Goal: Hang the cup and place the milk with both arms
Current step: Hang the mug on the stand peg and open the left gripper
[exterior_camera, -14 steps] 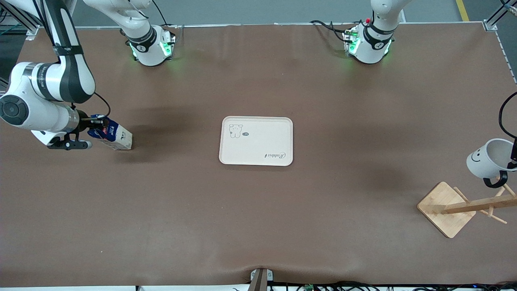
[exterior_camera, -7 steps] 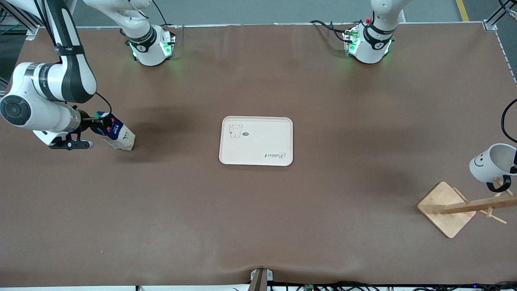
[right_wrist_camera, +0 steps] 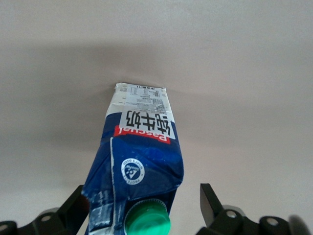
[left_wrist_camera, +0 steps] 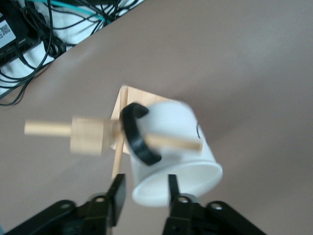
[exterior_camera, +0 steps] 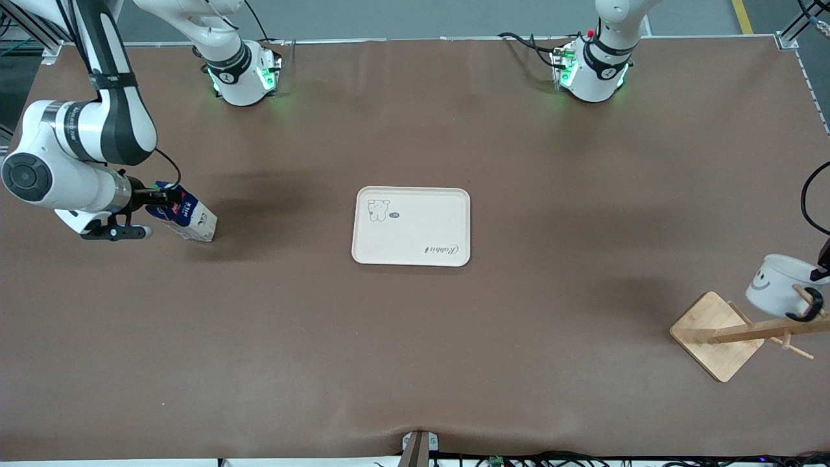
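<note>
The white smiley cup (exterior_camera: 771, 288) hangs by its black handle on a peg of the wooden rack (exterior_camera: 716, 334) at the left arm's end of the table. In the left wrist view the cup (left_wrist_camera: 171, 152) has its handle round the peg. My left gripper (left_wrist_camera: 144, 191) is open at the cup's rim, one finger in front of the opening and one outside, apart from the wall; it shows at the front view's edge (exterior_camera: 825, 269). The milk (exterior_camera: 185, 219) stands upright on the table at the right arm's end. My right gripper (right_wrist_camera: 143, 205) is open round the milk's (right_wrist_camera: 142, 152) capped top.
A cream tray (exterior_camera: 415, 227) with a bear drawing lies at the table's middle. The rack's post and pegs (left_wrist_camera: 49, 128) stick out beside the cup. Cables run along the table edge near the rack.
The cup has come down from above the rack onto the peg and now tilts sideways. The left gripper has let go of the rim. The right gripper and milk shifted slightly toward the tray.
</note>
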